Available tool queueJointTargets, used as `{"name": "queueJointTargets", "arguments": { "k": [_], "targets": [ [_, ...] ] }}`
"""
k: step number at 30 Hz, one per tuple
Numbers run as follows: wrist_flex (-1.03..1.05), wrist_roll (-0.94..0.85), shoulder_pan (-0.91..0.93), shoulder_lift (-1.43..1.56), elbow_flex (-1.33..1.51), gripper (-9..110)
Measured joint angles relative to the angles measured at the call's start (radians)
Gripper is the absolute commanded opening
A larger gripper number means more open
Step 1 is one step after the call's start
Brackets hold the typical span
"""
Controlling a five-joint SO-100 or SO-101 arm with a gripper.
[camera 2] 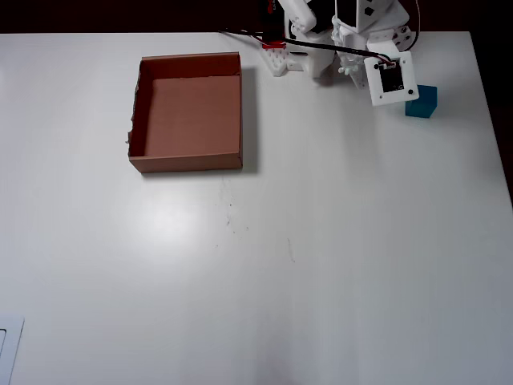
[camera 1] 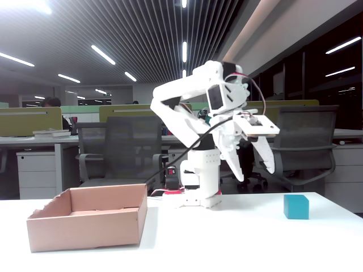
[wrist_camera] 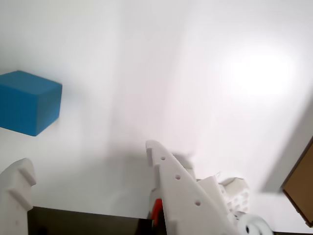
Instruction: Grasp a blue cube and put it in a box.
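Gripper [camera 1: 271,165] of white plastic hangs above the white table [camera 2: 321,265], fingers spread apart, nothing between them. Small matte teal-blue cube [camera 1: 296,206] sits on the table at the right in the fixed view, near the fingertips but not touching. Wrist view shows the cube [wrist_camera: 27,102] off to the left, outside the open jaws. Shallow brown cardboard box [camera 2: 188,157], one corner ragged, sits well apart at the left, empty.
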Motion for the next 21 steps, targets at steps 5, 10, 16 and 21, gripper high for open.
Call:
{"name": "queueJointTargets", "arguments": {
  "k": [5, 10, 16, 21],
  "targets": [
    [-0.044, 0.103, -0.064, -0.089, -0.023, 33],
    [-0.078, 0.236, -0.150, -0.150, -0.054, 34],
    [-0.146, 0.364, -0.230, -0.193, -0.055, 35],
    [-0.249, 0.428, -0.238, -0.276, -0.054, 35]
  ]
}}
